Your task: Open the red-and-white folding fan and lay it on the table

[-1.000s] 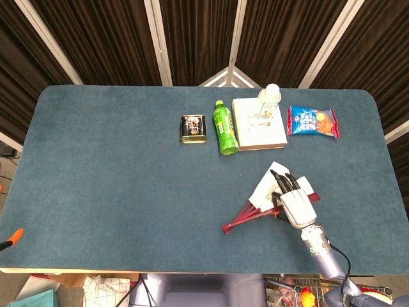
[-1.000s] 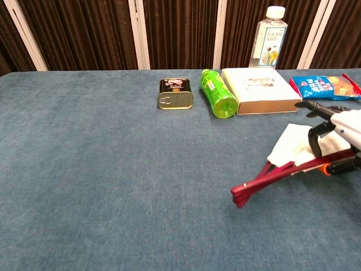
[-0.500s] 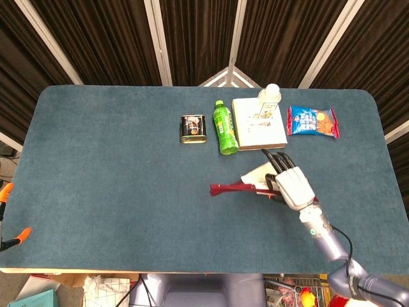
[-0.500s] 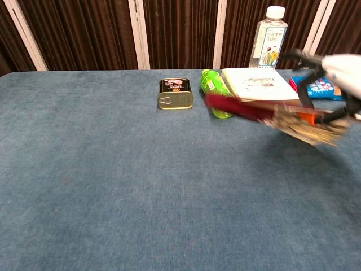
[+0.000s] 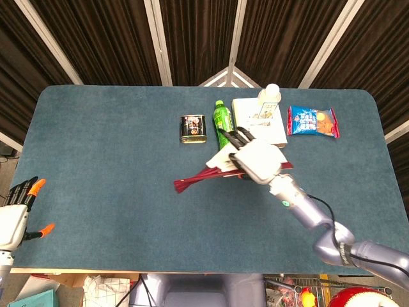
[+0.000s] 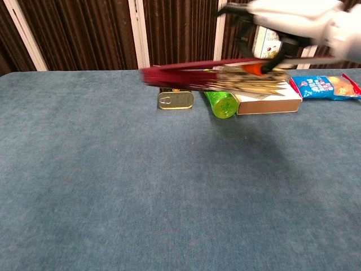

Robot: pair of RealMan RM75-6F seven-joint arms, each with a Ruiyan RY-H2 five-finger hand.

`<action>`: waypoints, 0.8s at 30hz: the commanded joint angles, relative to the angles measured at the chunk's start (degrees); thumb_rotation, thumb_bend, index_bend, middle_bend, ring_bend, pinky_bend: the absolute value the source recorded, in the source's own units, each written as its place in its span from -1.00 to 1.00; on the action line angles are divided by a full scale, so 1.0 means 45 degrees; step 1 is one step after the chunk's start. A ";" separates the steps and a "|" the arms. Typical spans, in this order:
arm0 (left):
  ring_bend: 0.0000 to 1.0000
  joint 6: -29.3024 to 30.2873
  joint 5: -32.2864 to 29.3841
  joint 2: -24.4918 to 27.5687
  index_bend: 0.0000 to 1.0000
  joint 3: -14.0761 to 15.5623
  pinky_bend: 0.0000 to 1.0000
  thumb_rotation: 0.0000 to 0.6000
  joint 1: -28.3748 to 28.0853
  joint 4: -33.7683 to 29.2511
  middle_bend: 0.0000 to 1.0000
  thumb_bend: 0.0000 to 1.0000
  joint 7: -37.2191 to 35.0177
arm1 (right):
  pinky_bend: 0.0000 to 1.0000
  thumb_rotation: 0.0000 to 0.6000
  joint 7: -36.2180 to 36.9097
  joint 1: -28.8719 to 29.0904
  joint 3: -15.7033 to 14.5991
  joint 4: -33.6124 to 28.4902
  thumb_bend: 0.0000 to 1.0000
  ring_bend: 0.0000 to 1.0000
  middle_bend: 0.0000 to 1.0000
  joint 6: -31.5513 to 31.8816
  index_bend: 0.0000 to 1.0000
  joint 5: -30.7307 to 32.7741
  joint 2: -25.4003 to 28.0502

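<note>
1. Folding fan [image 5: 201,176], partly spread, held in the air over the table [image 5: 96,160], red handle end pointing left.
2. Right hand [image 5: 255,160] grips the fan's right end.
3. Left hand [image 5: 16,214], fingers spread, at the table's near left edge.
4. Tin [image 5: 192,128] and green bottle [image 5: 222,118] lie beyond the fan.

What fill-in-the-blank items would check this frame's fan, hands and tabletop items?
1. The fan is held by the robot's ____ hand.
2. The fan is ____ the table, not lying on it.
3. The bottle lying on its side is ____ in colour.

Missing words: right; above; green
</note>
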 commanded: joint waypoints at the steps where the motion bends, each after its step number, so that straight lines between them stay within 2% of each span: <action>1: -1.00 -0.0211 -0.0131 -0.0226 -0.82 -0.0081 -1.00 1.00 -0.0162 0.0283 -1.00 -0.62 -0.0254 | -0.72 1.00 -0.1410 0.1101 0.0792 -0.1277 -0.01 -0.68 -0.88 -0.0835 0.52 0.0671 -0.0226; 8: -1.00 -0.0464 0.0108 -0.0836 -0.83 -0.0179 -1.00 1.00 -0.0578 0.0999 -1.00 -0.63 -0.0980 | -0.72 1.00 -0.3471 0.1651 0.1113 -0.2646 -0.01 -0.67 -0.88 -0.1283 0.52 0.1998 -0.0332; 12: -1.00 -0.0672 0.0429 -0.1583 -0.83 -0.0299 -1.00 1.00 -0.1040 0.1686 -1.00 -0.64 -0.1587 | -0.72 1.00 -0.4541 0.2180 0.1306 -0.3370 -0.01 -0.67 -0.88 -0.1673 0.52 0.2726 -0.0292; 19: -1.00 -0.1218 0.0723 -0.2869 -0.84 -0.0593 -1.00 1.00 -0.1929 0.2584 -1.00 -0.67 -0.3002 | -0.72 1.00 -0.5343 0.2802 0.1664 -0.4220 -0.01 -0.67 -0.88 -0.1937 0.52 0.4274 -0.0223; 24: -1.00 -0.1464 0.1002 -0.3968 -0.83 -0.0854 -1.00 1.00 -0.2690 0.3653 -1.00 -0.68 -0.3624 | -0.72 1.00 -0.5568 0.2978 0.1626 -0.4606 -0.01 -0.67 -0.88 -0.1784 0.52 0.5101 -0.0115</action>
